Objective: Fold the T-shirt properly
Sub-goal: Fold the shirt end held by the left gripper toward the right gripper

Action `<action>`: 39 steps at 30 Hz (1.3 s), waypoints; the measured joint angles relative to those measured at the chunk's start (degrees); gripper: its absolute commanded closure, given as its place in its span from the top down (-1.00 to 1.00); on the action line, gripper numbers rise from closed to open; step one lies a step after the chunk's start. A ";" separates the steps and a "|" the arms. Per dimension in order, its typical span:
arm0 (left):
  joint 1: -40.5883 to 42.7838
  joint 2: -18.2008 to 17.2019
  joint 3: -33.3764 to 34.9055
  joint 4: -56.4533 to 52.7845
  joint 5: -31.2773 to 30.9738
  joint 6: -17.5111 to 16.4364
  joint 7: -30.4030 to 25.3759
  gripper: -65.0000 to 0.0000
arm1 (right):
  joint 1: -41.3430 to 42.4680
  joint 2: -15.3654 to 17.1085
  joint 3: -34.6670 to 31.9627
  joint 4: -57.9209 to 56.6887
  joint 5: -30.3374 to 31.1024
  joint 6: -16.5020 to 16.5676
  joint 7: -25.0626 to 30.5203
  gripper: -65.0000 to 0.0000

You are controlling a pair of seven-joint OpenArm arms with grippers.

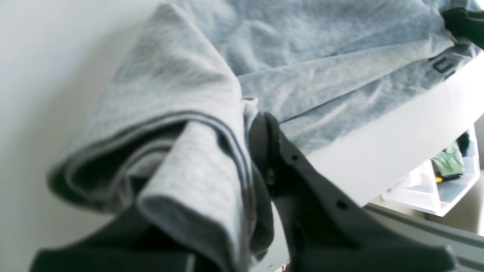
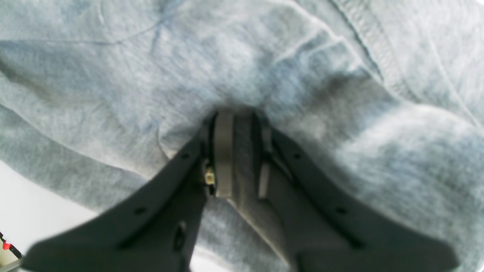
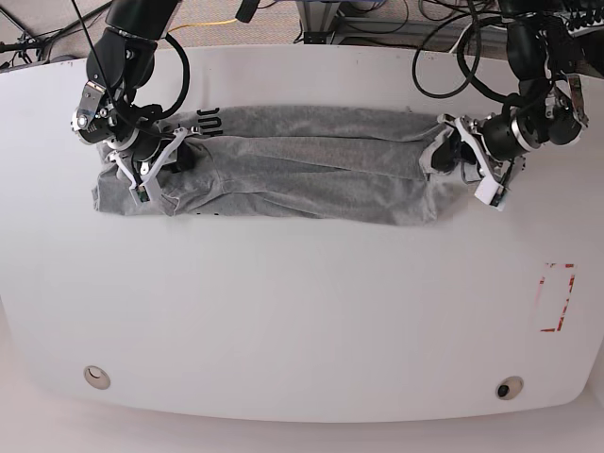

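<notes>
My left gripper point(image 3: 445, 153) was clamped on a bunched hem of the shirt point(image 3: 302, 165); my right gripper point(image 3: 162, 157) was pinched on cloth at the other end. The shirt lay stretched between the two as a long folded band on the table point(image 3: 302, 321), the lettering showing just beside the right jaws.

Risks, as I judged them:
- Left grip held several rolled layers; one could slip out under a pull and the fold would open.
- Right grip took only a small pinch; uneven tension could drag it free.
- Unequal lifting would skew the band and leave slack creases in the middle.
- Lettering end already rumpled; a further fold would lock that in.
</notes>
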 measured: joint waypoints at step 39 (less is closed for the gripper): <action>-12.68 15.37 22.77 -7.61 17.70 -0.20 0.04 -0.24 | -0.13 -0.04 0.00 0.00 0.02 -0.02 0.04 -0.75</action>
